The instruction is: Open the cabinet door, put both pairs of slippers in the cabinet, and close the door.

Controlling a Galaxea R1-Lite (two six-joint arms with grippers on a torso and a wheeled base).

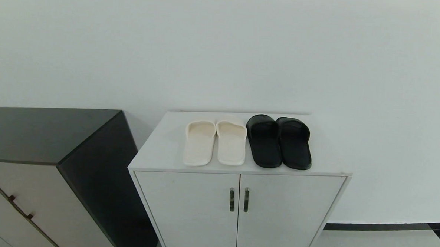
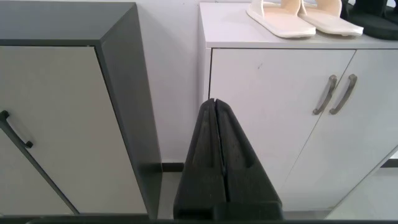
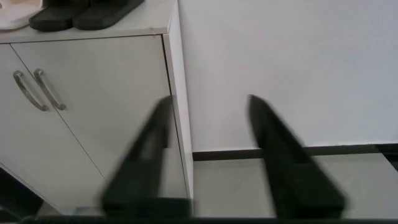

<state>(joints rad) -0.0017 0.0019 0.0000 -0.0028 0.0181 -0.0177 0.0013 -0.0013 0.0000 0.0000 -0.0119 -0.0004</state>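
1. Cream, foam-like slippers (image 1: 215,142) and a black pair (image 1: 278,142) sit side by side on top of the white cabinet (image 1: 294,212), whose doors are both shut.
2. My left gripper (image 2: 216,109) has its jaws pressed together, low before the left door. My right gripper (image 3: 209,106) has its jaws spread, near the cabinet's right edge.
3. The slim bar handles (image 1: 232,199) look stiff, so I would pinch one across its bar.
4. The slippers are probably light and squashy, and the arched straps offer the best hold.
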